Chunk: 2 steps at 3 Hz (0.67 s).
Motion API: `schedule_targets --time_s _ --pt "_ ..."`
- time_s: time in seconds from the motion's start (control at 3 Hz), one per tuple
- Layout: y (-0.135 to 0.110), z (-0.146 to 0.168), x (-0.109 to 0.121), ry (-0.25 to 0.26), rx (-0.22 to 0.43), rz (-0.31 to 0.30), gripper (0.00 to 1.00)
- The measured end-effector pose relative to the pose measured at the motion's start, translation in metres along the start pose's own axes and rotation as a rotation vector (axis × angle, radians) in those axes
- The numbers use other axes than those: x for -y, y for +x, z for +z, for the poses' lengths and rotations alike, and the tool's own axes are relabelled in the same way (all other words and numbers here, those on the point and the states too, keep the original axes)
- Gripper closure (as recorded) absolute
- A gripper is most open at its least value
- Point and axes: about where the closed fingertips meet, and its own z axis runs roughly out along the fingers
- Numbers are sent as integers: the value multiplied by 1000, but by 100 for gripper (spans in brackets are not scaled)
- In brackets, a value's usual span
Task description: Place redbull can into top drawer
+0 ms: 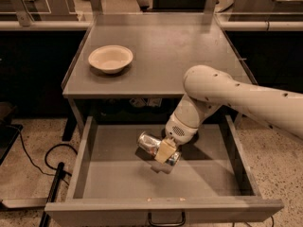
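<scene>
The redbull can [150,144] is a slim silver can lying on its side, held inside the open top drawer [118,183]. My gripper [164,152] is shut on the can, low over the middle of the drawer floor, with a tan finger pad [165,150] across the can's right half. I cannot tell whether the can touches the floor. The drawer is pulled fully out, and its dark loop handle [166,219] shows at the bottom edge. My white arm [227,93] reaches in from the right.
A cream round bowl [110,58] sits on the grey tabletop [165,46] at the left. Black cables [42,160] and a dark bar lie on the speckled floor left of the drawer. Counters with glass panels stand behind.
</scene>
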Motion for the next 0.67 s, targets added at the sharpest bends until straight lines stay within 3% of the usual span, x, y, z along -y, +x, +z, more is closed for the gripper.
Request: schedule_targets --time_s 0.33,0.67 --pt "4 41 2 -36 3 6 100" --pt "4 41 2 -36 3 6 100"
